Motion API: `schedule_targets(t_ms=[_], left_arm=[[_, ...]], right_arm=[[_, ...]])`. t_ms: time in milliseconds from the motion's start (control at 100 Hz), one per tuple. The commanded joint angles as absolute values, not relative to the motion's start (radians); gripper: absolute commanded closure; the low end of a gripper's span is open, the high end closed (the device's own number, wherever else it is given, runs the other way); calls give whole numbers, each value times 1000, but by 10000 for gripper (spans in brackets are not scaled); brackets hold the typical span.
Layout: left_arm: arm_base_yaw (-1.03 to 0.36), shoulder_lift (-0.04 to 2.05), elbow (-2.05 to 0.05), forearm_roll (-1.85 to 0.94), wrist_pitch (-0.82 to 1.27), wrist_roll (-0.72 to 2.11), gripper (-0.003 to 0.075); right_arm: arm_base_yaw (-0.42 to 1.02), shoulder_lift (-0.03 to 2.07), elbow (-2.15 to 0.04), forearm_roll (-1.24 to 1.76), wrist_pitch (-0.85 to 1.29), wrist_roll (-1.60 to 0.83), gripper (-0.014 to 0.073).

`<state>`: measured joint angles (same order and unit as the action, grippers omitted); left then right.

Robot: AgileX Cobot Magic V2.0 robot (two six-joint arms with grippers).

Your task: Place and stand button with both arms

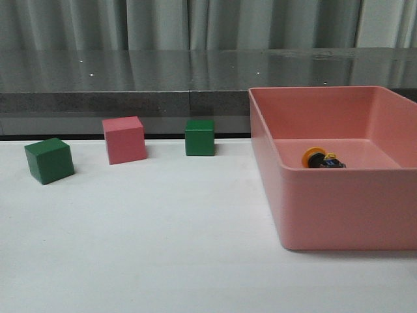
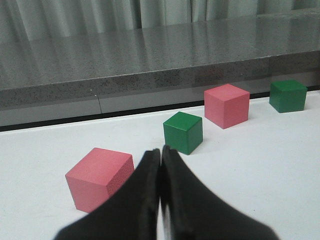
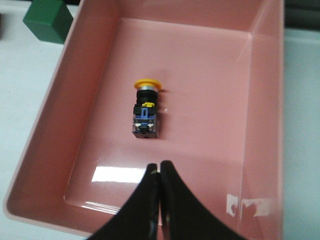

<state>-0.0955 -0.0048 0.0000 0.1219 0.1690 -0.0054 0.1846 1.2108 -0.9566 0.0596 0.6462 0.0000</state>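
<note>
- The table (image 1: 163, 248) is white and holds everything; a grey counter runs along its far edge.
- The bin (image 1: 345, 208) is a pink tub on the right side of the table. Its walls are high, so I judge the reach has to come from above, not over the side.
- Cubes sit left of the bin: a green cube (image 1: 199, 137) nearest it, a pink cube (image 1: 124, 139) further left, another green one (image 1: 49, 160) at far left. The left wrist view shows one more pink cube (image 2: 99, 177) close to that arm. None bear on the pick.
- The right gripper (image 3: 159, 172) hangs over the bin, fingers pressed together, apart from the button. It needs to spread before descending.
- The left gripper (image 2: 161, 160) is low over the table near the cubes, fingers also pressed together, nothing held.
- The button (image 3: 145, 110) lies on its side on the bin floor, clear of the walls, yellow cap towards the far wall and blue base towards the near one.
- Likely best grasp: close across the black body between cap and base, since the round cap may roll or slip.
- A firm, centred pinch should leave the base free for standing it upright later, perhaps with the left arm steadying.
</note>
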Motion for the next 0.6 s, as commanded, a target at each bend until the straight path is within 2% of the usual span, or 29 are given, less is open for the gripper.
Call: schedule_targets(t_ms=[0, 140, 210, 590], left_arm=[[-95, -36, 46, 123, 91, -15, 740], [-95, -36, 46, 123, 91, -15, 739], [-95, -36, 46, 123, 91, -15, 740], [-95, -36, 46, 123, 91, -15, 740]], right_arm=[[216, 1282, -1015, 68, 578, -23, 438], [258, 1411, -1037, 67, 530, -29, 132], [261, 1465, -1044, 66, 481, -30, 53], [256, 1711, -1127, 54, 340, -30, 53]])
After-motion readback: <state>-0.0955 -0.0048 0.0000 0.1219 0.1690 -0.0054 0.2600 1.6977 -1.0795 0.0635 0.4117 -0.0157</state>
